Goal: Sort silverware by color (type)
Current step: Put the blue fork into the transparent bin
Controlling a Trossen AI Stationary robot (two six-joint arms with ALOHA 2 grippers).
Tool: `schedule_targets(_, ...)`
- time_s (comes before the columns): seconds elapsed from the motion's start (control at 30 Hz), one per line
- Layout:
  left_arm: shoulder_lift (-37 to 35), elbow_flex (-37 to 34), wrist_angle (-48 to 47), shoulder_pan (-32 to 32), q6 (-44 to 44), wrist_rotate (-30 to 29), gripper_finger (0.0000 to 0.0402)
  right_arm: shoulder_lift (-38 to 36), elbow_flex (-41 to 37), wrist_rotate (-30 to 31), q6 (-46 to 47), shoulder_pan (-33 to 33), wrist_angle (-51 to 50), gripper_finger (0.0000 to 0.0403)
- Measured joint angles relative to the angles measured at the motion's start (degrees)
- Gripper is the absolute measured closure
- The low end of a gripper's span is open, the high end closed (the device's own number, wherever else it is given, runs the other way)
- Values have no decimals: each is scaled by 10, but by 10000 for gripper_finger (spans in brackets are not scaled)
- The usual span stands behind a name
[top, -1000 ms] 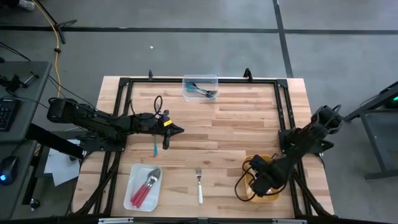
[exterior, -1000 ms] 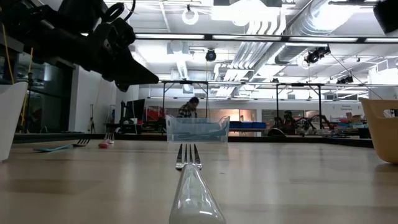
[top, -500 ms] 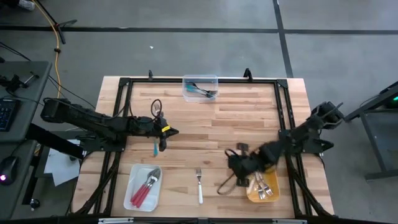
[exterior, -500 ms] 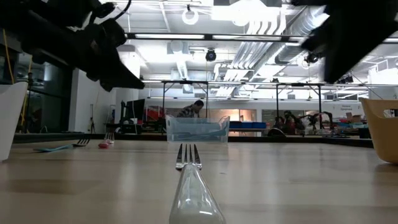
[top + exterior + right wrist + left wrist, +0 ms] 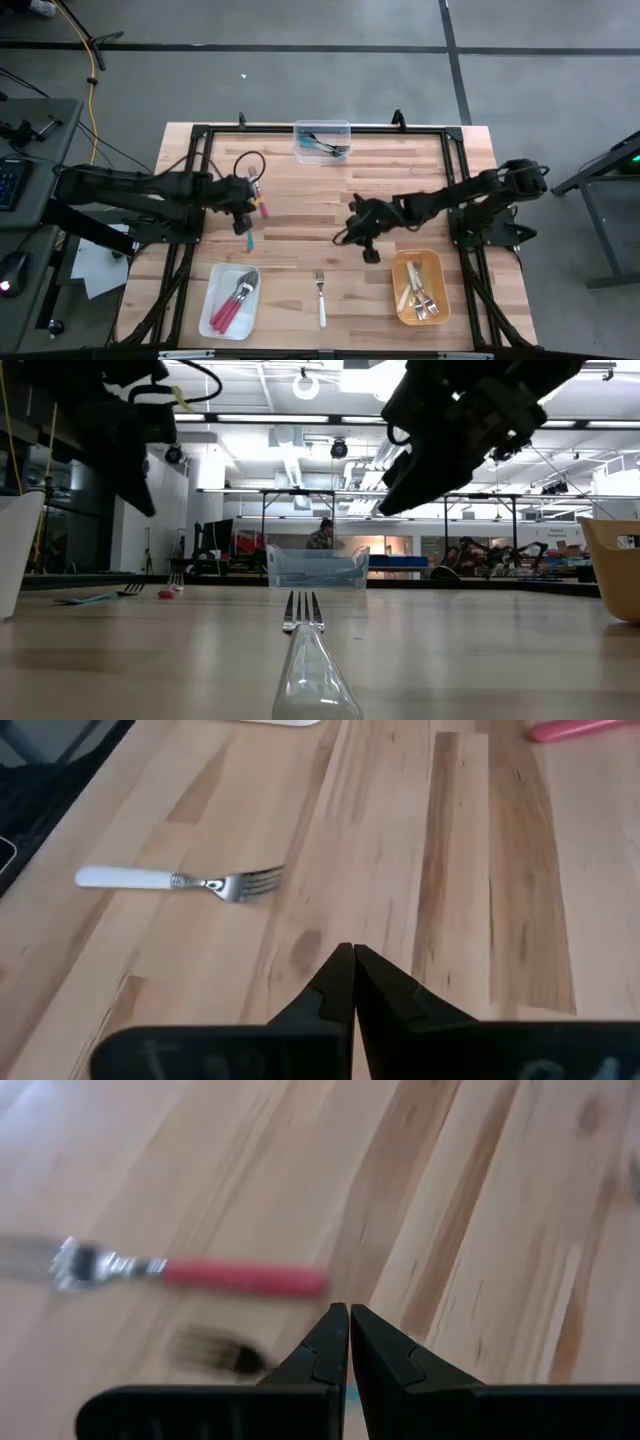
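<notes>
A white-handled fork (image 5: 320, 290) lies alone near the table's near edge, also seen in the right wrist view (image 5: 180, 880) and close up in the low view (image 5: 310, 650). A pink-red fork (image 5: 263, 206) (image 5: 200, 1270) and a teal fork (image 5: 247, 241) (image 5: 95, 597) lie flat at left of centre. My left gripper (image 5: 241, 228) (image 5: 348, 1320) hangs shut above these two, and the teal fork's head (image 5: 210, 1350) shows just beside its fingers. My right gripper (image 5: 370, 255) (image 5: 352, 960) is shut, above bare wood right of the white fork.
A white tray (image 5: 230, 300) with pink-red forks sits at the near left. A yellow bowl (image 5: 420, 285) with white forks is at the near right. A clear box (image 5: 322, 140) with teal forks stands at the far edge. Bare wood lies between them.
My right gripper has left the yellow bowl and swung toward the table's middle, uncovering the white forks in the bowl. My left gripper has drawn back toward the left edge and turned from pointing right to pointing down, uncovering the pink-red fork. The forks on the table have not moved.
</notes>
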Motion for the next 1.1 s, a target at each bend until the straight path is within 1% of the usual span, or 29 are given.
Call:
schedule_targets(0.13, 33, 64, -129, 58, 48, 48, 392, 0, -14, -8, 1, -13, 16, 401)
schedule_targets(0.27, 79, 97, -202, 136, 136, 98, 393, 0, -17, -8, 8, -7, 18, 402)
schedule_targets(0.4, 131, 99, -204, 207, 233, 122, 399, 0, -17, -9, 18, 7, 33, 402)
schedule_targets(0.47, 158, 99, -200, 237, 274, 122, 400, 0, -17, -7, 18, 15, 37, 402)
schedule_targets(0.6, 204, 99, -180, 285, 315, 122, 390, 0, -17, 5, 18, 24, 38, 402)
schedule_targets(0.77, 243, 99, -162, 318, 352, 124, 352, 0, -17, 7, 17, 27, 38, 402)
schedule_targets(0.97, 279, 99, -148, 347, 397, 153, 291, 0, -17, 8, 14, 27, 38, 402)
schedule_targets(1.1, 302, 99, -125, 365, 420, 178, 258, 0, -17, 8, 4, 27, 38, 402)
